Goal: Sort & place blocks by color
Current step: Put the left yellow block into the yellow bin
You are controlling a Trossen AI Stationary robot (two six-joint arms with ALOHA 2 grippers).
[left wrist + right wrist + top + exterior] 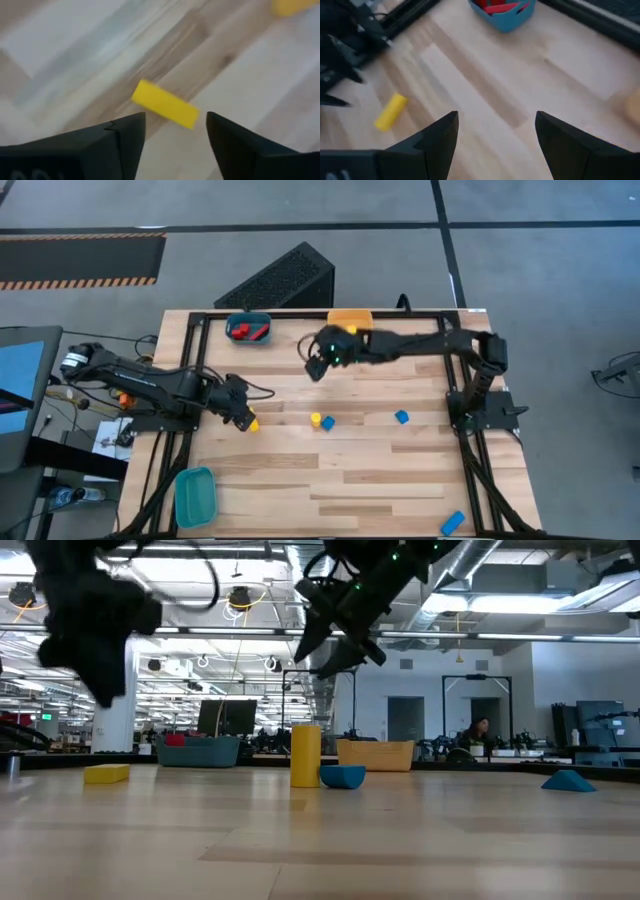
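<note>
Wooden table [340, 470] carries loose blocks: a yellow bar [165, 104] lies just ahead of the left gripper [175, 132], whose fingers stand apart and hold nothing. The right gripper [318, 362], also wide and empty, hangs near the orange-yellow bin [350, 318]. If the left fingers close off-centre, I think the bar may turn or slide away.

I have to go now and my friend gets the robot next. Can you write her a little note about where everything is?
Left gripper: open, empty, over the yellow bar.
Right gripper: open, empty, raised near the orange-yellow bin.
Done: red blocks lie in the teal bin at the back.
Left: yellow bar, yellow block, three blue blocks on the table.
</note>
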